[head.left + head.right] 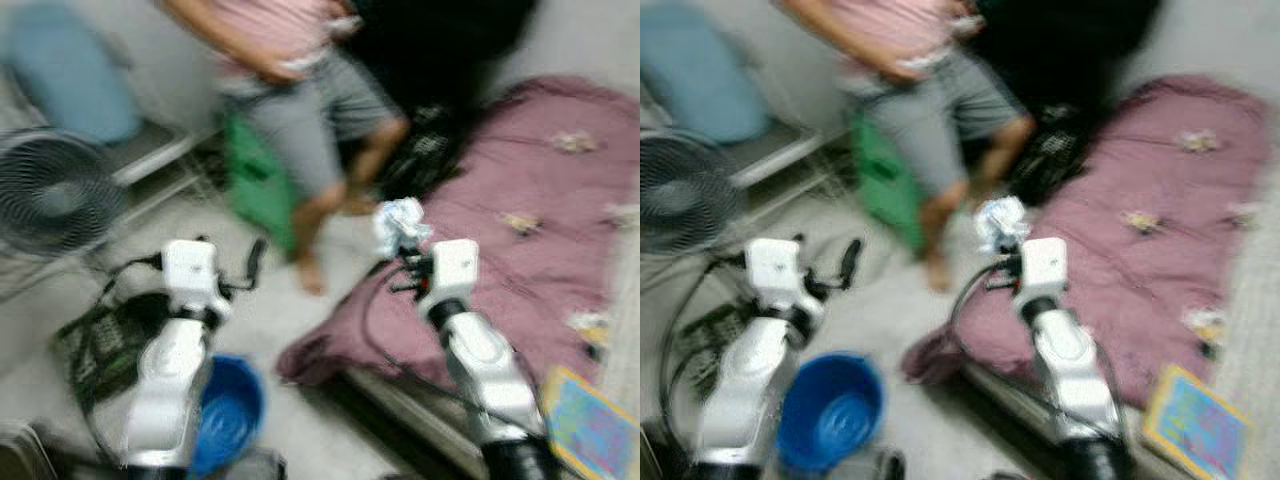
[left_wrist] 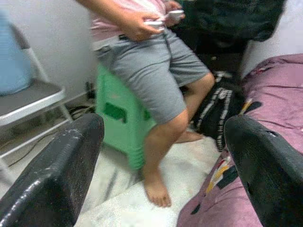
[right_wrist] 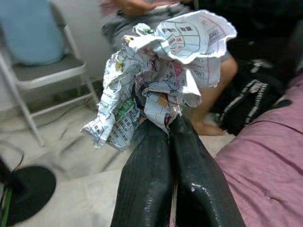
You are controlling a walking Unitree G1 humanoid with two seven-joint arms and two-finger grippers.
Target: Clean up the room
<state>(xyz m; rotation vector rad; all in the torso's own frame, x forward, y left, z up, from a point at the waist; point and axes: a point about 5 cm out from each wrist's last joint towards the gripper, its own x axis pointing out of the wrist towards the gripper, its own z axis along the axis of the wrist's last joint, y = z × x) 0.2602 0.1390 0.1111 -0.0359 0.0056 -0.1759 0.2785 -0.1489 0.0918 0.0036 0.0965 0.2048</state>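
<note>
Pinching a crumpled paper wad (image 3: 156, 71) between pressed-together fingers, right gripper (image 1: 405, 245) at frame centre over the purple bed (image 1: 520, 270) edge. Blue bucket (image 1: 228, 415) lying lower left, nearer the left gripper (image 1: 250, 265), fingers spread wide and empty. Printed flowers showing upper right on the bed.

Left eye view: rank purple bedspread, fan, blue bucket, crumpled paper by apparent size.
1. Purple bedspread, largest by far.
2. Fan.
3. Blue bucket, partly hidden behind the left arm, so its rank against the fan is unsure.
4. Crumpled paper, held in the right gripper, smallest.
</note>
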